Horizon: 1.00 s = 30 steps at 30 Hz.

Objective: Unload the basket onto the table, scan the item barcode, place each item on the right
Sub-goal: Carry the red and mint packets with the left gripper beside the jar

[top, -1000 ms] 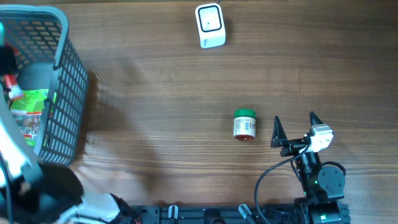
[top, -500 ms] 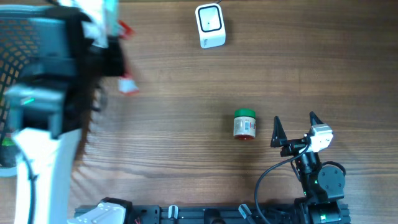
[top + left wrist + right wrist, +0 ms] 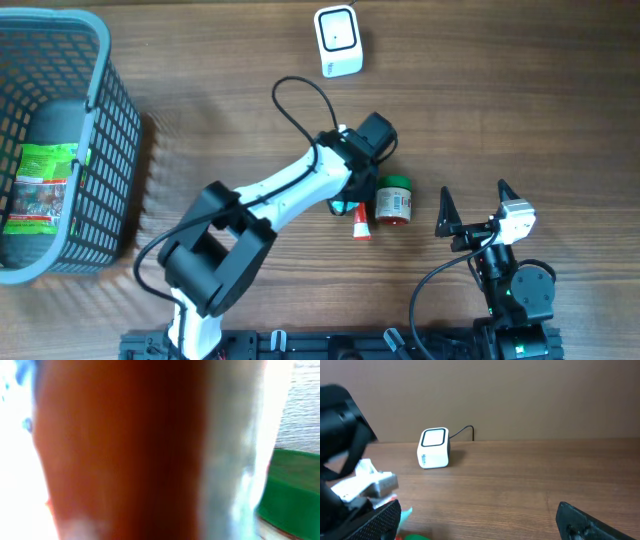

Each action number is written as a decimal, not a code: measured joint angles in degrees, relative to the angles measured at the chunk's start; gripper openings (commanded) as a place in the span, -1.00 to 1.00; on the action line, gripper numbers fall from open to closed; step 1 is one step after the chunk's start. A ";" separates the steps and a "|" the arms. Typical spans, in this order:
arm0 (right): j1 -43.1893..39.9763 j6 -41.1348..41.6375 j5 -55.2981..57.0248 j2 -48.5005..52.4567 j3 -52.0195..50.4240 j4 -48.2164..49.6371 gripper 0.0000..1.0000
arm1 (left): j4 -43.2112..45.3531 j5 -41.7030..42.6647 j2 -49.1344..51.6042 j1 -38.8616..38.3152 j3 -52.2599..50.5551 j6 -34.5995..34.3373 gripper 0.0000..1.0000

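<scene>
Gripping a small red-and-white item point(image 3: 361, 224), left fingers point(image 3: 343, 207) should next set it down on the table beside the green-lidded jar; right fingers point(image 3: 446, 213) gape, empty.

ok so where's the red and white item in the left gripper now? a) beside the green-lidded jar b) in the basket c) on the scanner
a: overhead, the red and white item, held by the left gripper, sits right next to the green-lidded jar.

Wooden table point(image 3: 250, 120), brown wall point(image 3: 530, 395)
</scene>
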 measured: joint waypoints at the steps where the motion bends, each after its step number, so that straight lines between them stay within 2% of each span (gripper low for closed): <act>1: 0.00 0.00 -0.02 0.00 0.00 0.00 0.99 | 0.15 0.02 0.13 -0.07 0.00 -0.09 0.45; 5: 0.00 0.00 -0.02 0.00 0.00 0.00 0.99 | 0.28 0.24 0.13 -0.15 0.00 -1.11 0.58; 8: 0.00 0.00 0.00 0.00 0.00 0.00 0.99 | -0.11 0.22 -0.26 -0.13 0.00 -1.25 0.79; 10: 0.00 0.00 0.00 0.00 0.00 0.00 0.99 | -0.28 0.28 -1.66 -0.13 0.00 -1.53 1.00; 17: 0.00 0.00 -0.02 0.00 0.00 0.00 1.00 | -3.96 0.85 -11.50 -0.15 0.76 -1.70 1.00; 18: 0.00 0.00 0.00 0.00 0.00 0.00 1.00 | -5.03 1.07 -11.96 -0.17 0.81 -1.70 0.89; 19: 0.00 0.00 -0.02 0.00 0.00 0.00 0.99 | -6.36 1.07 -12.17 -0.24 0.87 -1.70 0.40; 20: 0.00 0.00 -0.02 0.00 0.00 0.00 1.00 | -7.50 1.11 -12.20 -0.26 0.87 -1.70 -0.85; 21: 0.00 0.00 -0.02 0.00 0.00 0.00 0.99 | -9.42 1.55 -12.20 -0.33 0.87 -1.75 -0.92; 22: 0.00 0.00 0.00 0.00 0.00 0.00 0.99 | -11.04 1.95 -12.20 -0.46 0.87 -1.79 -0.78; 23: 0.00 0.00 -0.02 0.00 0.00 0.00 0.99 | -11.91 2.19 -12.20 -0.61 0.87 -1.79 0.39; 24: 0.00 0.00 -0.02 0.00 0.00 0.00 0.99 | -12.59 2.36 -12.20 -0.72 0.87 -1.79 1.00; 26: 0.00 0.00 -0.02 0.00 0.00 0.00 0.99 | -13.16 2.38 -12.20 -1.44 0.87 -1.55 1.00; 27: 0.00 0.00 -0.02 0.00 0.00 0.00 0.99 | -13.18 2.45 -12.20 -1.66 0.90 -1.55 -0.10; 28: 0.00 0.00 0.00 0.00 0.00 0.00 0.99 | -13.18 2.86 -12.20 -1.77 0.87 -1.33 -0.92; 30: 0.00 0.00 -0.02 0.00 0.00 0.00 1.00 | -13.20 5.07 -12.20 -1.75 0.87 0.11 -0.92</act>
